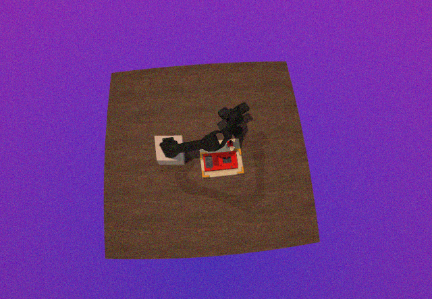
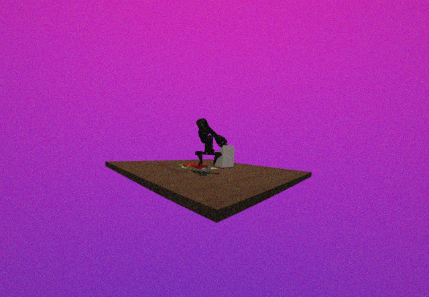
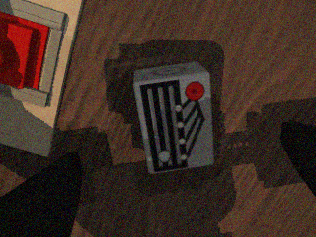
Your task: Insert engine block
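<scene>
The engine block is a grey block with black stripes, white dots and a red round cap on its upper face. It lies on the table just outside the car's base plate; it also shows small in the exterior view. The arm hides it in the top view. My gripper is wide open and empty above the block, one finger to each side in the wrist view. The red car body sits on its plate. Rib and slot are too unclear to tell.
The cream base plate with orange corner marks lies beside the block, at upper left in the wrist view. The arm reaches over its rear part from a pale box. Brown table edges are farther out.
</scene>
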`<action>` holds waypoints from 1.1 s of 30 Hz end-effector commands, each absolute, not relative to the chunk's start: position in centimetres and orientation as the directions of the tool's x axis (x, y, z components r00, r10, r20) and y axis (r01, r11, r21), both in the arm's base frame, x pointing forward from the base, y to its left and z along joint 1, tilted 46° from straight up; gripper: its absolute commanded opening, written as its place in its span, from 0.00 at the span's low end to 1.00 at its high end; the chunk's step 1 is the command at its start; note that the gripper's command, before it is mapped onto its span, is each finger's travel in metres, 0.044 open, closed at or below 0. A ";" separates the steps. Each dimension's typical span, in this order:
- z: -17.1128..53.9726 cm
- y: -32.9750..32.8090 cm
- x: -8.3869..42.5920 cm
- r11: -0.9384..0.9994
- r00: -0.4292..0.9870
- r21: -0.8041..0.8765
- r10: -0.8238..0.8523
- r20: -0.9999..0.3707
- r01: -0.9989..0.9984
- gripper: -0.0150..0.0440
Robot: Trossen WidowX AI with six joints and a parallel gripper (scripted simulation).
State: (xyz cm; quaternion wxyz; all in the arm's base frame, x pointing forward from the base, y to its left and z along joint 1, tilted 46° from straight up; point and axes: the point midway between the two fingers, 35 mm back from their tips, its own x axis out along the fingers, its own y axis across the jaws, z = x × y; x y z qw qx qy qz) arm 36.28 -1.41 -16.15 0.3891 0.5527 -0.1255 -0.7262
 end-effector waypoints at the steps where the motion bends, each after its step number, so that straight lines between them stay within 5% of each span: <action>1: -16.7 -2.1 36.1 -0.660 -0.089 0.613 -0.709 -0.700 0.434 1.00; 14: -18.0 -3.4 35.9 -0.659 -0.089 0.614 -0.709 -0.699 0.434 1.00; 26: -18.0 -3.4 35.9 -0.659 -0.089 0.614 -0.709 -0.699 0.434 0.47; 33: -18.0 -3.4 35.9 -0.659 -0.089 0.614 -0.709 -0.699 0.434 0.35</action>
